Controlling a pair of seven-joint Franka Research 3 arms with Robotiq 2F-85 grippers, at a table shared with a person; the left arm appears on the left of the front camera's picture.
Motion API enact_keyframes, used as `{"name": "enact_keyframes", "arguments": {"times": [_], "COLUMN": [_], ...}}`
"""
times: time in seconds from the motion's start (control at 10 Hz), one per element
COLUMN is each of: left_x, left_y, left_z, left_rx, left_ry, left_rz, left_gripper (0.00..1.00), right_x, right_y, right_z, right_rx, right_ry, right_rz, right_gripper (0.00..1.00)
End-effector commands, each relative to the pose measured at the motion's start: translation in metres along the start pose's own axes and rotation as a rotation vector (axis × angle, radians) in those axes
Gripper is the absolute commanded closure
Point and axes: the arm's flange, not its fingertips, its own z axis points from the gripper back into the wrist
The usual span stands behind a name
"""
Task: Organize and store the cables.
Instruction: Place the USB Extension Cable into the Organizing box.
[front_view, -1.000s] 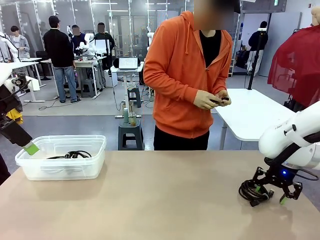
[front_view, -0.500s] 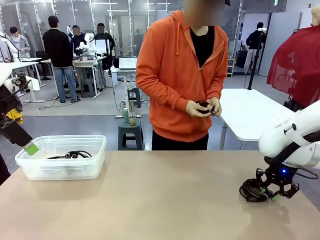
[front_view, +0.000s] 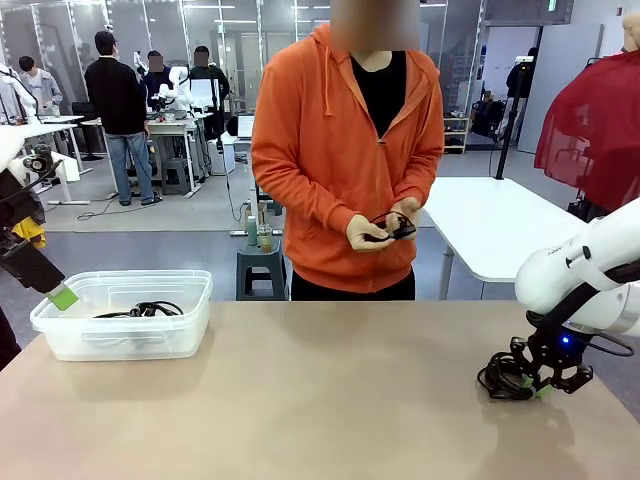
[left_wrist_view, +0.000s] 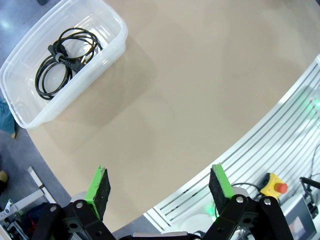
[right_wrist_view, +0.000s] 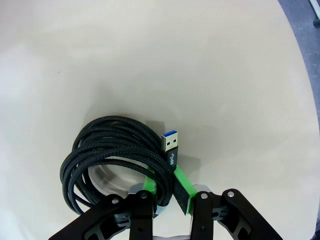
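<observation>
Right end effector (right_wrist_view: 166, 187), spread a second ago, now grips the coiled USB cable (right_wrist_view: 100, 150); bin (front_view: 120, 342) lies far left, near my open left end effector (left_wrist_view: 160, 186).

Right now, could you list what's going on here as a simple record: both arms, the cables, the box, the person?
Left gripper: open, empty, raised beside the clear bin
Right gripper: shut on the braided cable coil, low at the table
Clear bin: one coiled black cable inside
Person: hands holding another black cable
</observation>
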Motion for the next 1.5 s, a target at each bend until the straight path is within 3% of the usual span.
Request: {"name": "enact_keyframes", "arguments": {"times": [0.0,0.4,0.5,0.7,1.1,1.4], "left_x": [0.002,0.002,0.002,0.002,0.002,0.002], "left_y": [-0.001,-0.001,-0.001,-0.001,-0.001,-0.001], "left_z": [0.001,0.001,0.001,0.001,0.001,0.001], "left_rx": [0.014,0.014,0.014,0.014,0.014,0.014], "left_ry": [0.005,0.005,0.005,0.005,0.005,0.005], "left_rz": [0.002,0.002,0.002,0.002,0.002,0.002], "left_gripper": [0.00,0.00,0.00,0.00,0.00,0.00], "right_x": [-0.011,-0.047,-0.055,-0.073,-0.138,-0.170], "right_y": [0.006,0.049,0.062,0.099,0.220,0.284], "right_z": [0.029,0.123,0.136,0.143,0.133,0.108], "right_rx": [0.007,-0.023,0.003,0.020,-0.021,0.029], "right_ry": [-0.024,-0.017,0.026,0.023,-0.038,0.015], "right_rz": [0.007,0.272,0.352,0.424,0.591,0.659], "right_gripper": [1.00,1.00,1.00,1.00,1.00,1.00]}}
